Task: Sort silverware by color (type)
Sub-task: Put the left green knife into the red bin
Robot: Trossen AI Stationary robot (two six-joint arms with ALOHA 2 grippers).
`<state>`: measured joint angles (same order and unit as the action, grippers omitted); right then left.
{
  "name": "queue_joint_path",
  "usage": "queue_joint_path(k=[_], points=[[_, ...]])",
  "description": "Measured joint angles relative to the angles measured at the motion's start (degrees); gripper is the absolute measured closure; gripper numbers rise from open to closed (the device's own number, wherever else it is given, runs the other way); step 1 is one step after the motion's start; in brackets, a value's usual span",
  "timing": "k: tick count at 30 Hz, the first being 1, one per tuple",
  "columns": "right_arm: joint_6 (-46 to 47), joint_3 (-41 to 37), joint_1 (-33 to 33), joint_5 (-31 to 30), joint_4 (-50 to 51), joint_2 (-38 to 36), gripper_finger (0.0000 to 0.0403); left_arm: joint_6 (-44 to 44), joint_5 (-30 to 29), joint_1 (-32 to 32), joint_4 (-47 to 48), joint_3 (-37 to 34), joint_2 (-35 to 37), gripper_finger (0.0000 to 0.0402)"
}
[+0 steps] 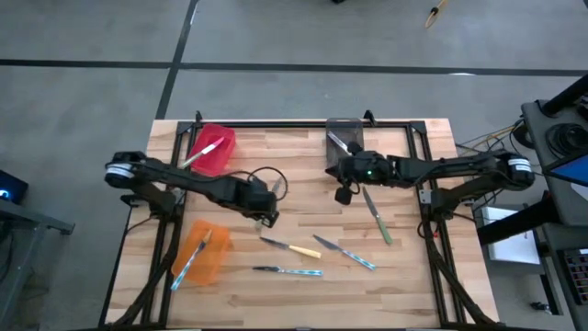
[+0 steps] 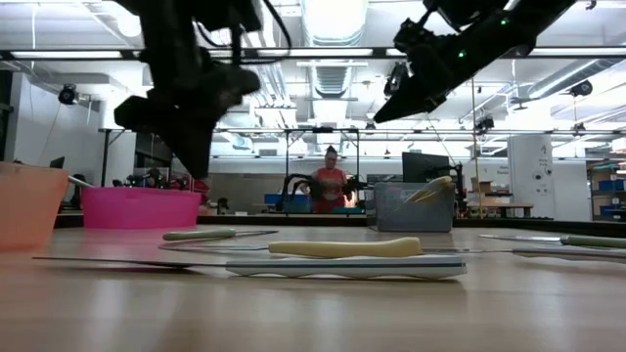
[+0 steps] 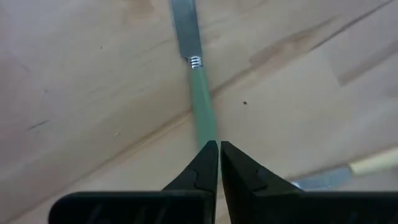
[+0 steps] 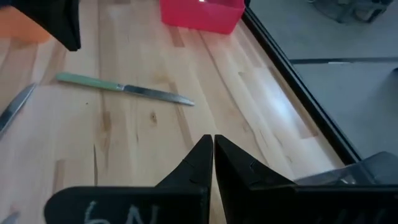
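The left gripper [image 1: 268,216] is held low above the middle of the table [image 1: 404,285] with its fingers pressed together and nothing between them. In its wrist view the tips are seen over the handle end of a green knife [image 3: 201,106]. This knife lies flat on the wood, its long axis in line with the fingers and its blade pointing away from them. The right gripper [image 1: 344,195] is hung in front of the grey bin [image 1: 344,129], likewise closed and empty. Four more knives are laid loose on the boards. A yellow knife [image 1: 290,246] and a light-blue knife [image 1: 289,270] are set nearly parallel, their long axes running across the table with blades to the left and handles to the right. A second light-blue knife [image 1: 347,253] is placed on a diagonal, its blade toward the table's middle and its handle toward the front right. The other green knife [image 1: 377,219] is laid almost front to back, with its blade toward the grey bin. One knife each is seen in the grey bin, the red bin [image 1: 217,152] and the orange bin [image 1: 204,253], the last with a light-blue handle.
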<state>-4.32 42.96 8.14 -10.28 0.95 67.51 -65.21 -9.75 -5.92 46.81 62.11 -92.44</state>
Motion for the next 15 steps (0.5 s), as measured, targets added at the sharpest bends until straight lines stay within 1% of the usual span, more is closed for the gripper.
queue_joint_path(k=[2, 5, 10, 15], points=[[-0.2, -0.3, 0.0, 0.1, 1.1, -0.7, 0.0394, 0.6, 0.0, 0.2, 1.2, 2.1, -3.1, 0.0392], [-0.4, -0.5, 0.0, 0.2, 2.6, -0.8, 0.0394, 3.7, 0.0, 0.5, 1.3, 4.7, -7.1, 0.0367], [-1.3, -0.5, 0.0, 0.2, 2.3, -0.9, 0.0394, 8.7, -0.5, 1.0, 1.3, 7.1, -11.0, 0.0303], [-1.2, -0.5, 0.0, 0.2, 2.7, -1.2, 0.0394, 11.2, -5.6, 0.9, 1.7, 6.4, -11.7, 0.0235]])
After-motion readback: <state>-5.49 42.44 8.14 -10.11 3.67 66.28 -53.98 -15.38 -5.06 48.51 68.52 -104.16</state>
